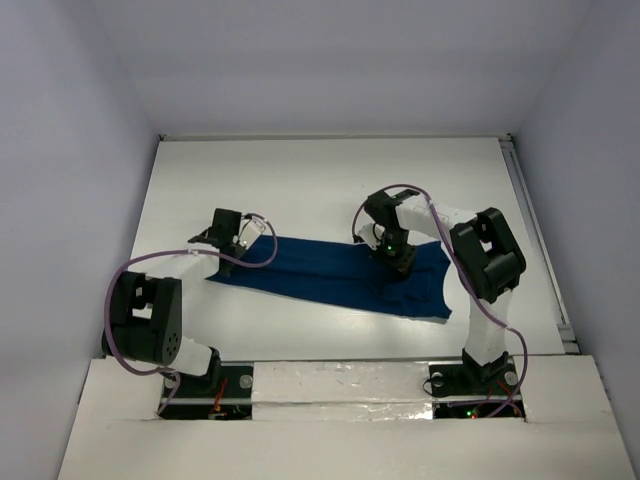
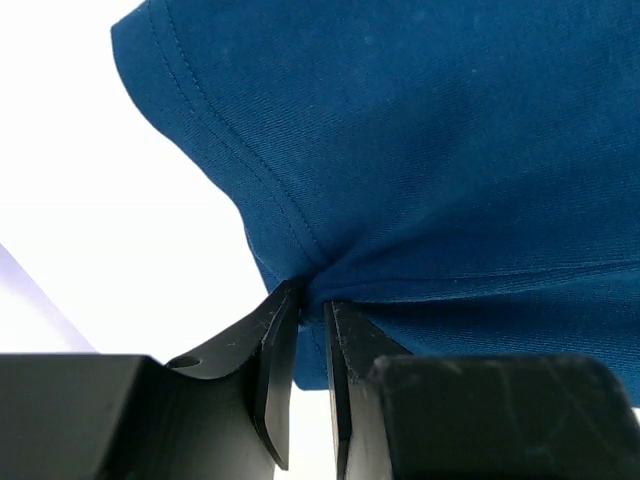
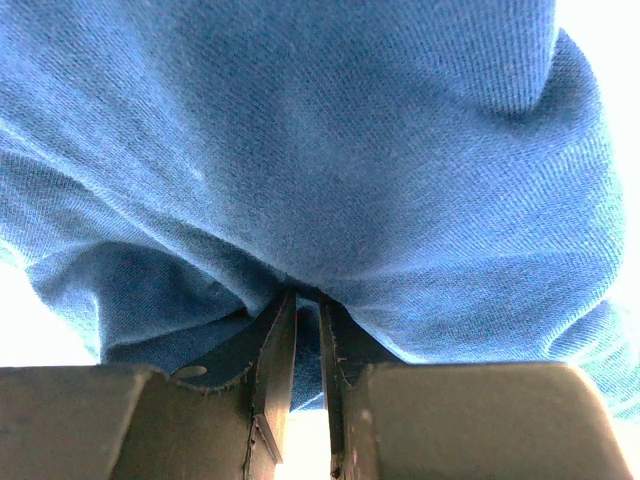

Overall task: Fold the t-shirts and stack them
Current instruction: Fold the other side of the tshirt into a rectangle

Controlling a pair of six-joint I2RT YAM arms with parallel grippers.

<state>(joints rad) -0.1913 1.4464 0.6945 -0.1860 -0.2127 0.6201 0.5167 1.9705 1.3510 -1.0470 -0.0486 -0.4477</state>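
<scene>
White walls on three sides, plain white counter [image 1: 300, 180]. Navy t-shirt [image 1: 320, 272] lies across the counter's middle in a long band, right end rumpled. Soft, light, limp cloth, likely to sag and slide, so hems and corners look like the best holds. Left end effector [image 2: 312, 300] pinches a hemmed corner, jaws narrow. Right end effector [image 3: 307, 295] pinches a bunched fold, jaws narrow.

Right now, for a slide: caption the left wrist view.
Left gripper pinches the hemmed edge of a dark blue cloth t-shirt.
</scene>
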